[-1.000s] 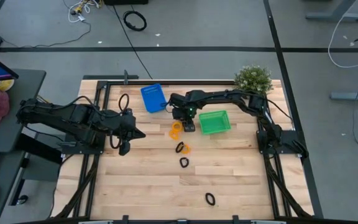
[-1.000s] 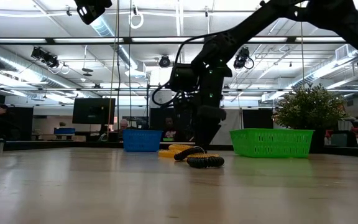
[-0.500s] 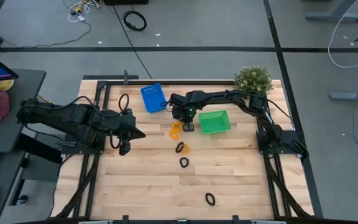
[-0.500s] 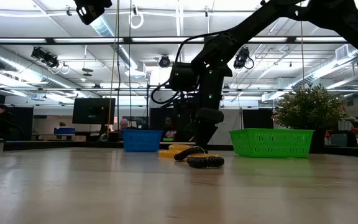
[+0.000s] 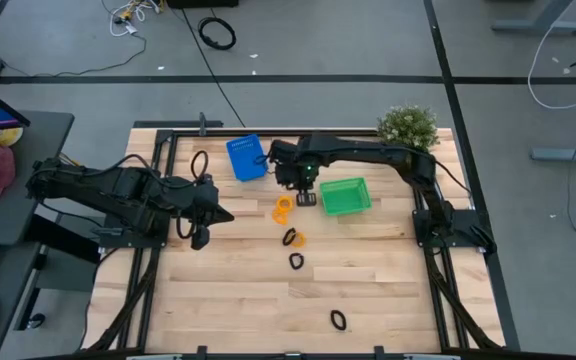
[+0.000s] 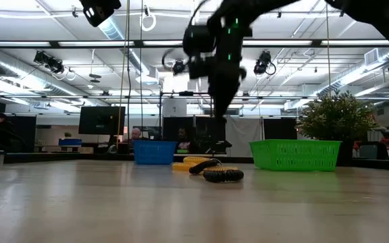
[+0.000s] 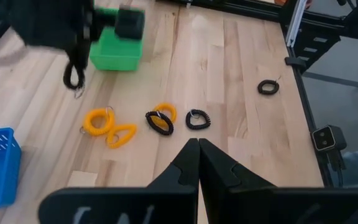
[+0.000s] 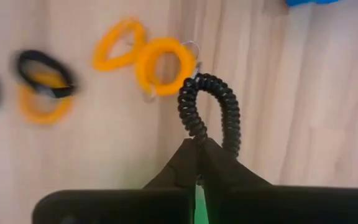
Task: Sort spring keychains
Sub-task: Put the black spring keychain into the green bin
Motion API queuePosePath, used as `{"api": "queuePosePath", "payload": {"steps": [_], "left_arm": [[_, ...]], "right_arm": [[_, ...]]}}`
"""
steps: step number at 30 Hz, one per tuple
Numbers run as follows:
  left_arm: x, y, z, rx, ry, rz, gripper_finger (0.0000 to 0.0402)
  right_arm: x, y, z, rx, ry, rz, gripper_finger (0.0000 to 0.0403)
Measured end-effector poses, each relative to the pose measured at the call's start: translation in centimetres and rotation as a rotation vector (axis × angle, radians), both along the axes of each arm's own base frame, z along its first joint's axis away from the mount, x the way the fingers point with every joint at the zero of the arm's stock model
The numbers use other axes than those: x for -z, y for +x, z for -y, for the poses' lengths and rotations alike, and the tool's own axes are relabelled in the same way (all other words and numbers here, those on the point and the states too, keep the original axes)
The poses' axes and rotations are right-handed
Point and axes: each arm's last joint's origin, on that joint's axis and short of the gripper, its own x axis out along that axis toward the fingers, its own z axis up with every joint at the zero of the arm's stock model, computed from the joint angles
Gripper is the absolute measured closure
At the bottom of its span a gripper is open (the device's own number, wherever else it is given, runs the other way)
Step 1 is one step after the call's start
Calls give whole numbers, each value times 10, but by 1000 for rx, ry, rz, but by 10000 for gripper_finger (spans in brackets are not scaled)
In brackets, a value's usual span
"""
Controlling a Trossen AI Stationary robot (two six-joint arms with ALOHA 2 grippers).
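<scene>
Wooden tabletop (image 5: 228, 290) carries a blue bin (image 5: 245, 157) and a green bin (image 5: 345, 196), the landmark for what follows. The right gripper (image 5: 305, 197) hangs raised just beside the green bin, on its blue-bin side, fingers clenched on a black spring keychain (image 8: 207, 112) that dangles clear of the wood. On the table near that same side lie two orange keychains (image 7: 107, 126); a little farther from the green bin sit a black one overlapping an orange one (image 7: 161, 119) and another black one (image 7: 197, 119); a last black one (image 5: 338, 320) lies well apart. The left gripper (image 5: 200, 236) waits far from the green bin, fingers pressed together and empty. Bin contents cannot be confirmed from these views, though the green one looks bare. By this evidence sorting is at an early stage: one piece in transit, six on the wood.
</scene>
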Motion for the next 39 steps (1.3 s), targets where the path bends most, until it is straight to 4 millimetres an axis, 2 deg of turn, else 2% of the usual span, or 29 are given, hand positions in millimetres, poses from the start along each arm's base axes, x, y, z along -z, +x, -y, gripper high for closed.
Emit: {"api": "queuePosePath", "payload": {"steps": [4,7,10,13,16,22,26,30,39], "left_arm": [[0,0,0,0,1,-1,397],[0,0,0,0,1,-1,397],[0,0,0,8,14,-1,397],[0,0,0,15,22,1,397],[0,0,-1,12,22,1,397],[0,0,-1,8,17,1,397],[0,0,-1,-4,0,-1,397],[0,0,-1,-4,0,1,397],[0,0,-2,-26,29,5,397]], "right_arm": [[-53,-6,-12,41,13,10,397],[-90,-12,-28,56,9,63,397],[-112,-18,-48,33,5,124,397],[-114,-27,-57,36,2,102,397],[-107,-29,-58,81,12,56,398],[-99,-36,-46,157,24,5,398],[-99,-50,-43,207,28,36,398],[-98,-77,-42,251,35,68,398],[-81,-163,-41,422,57,11,398]]}}
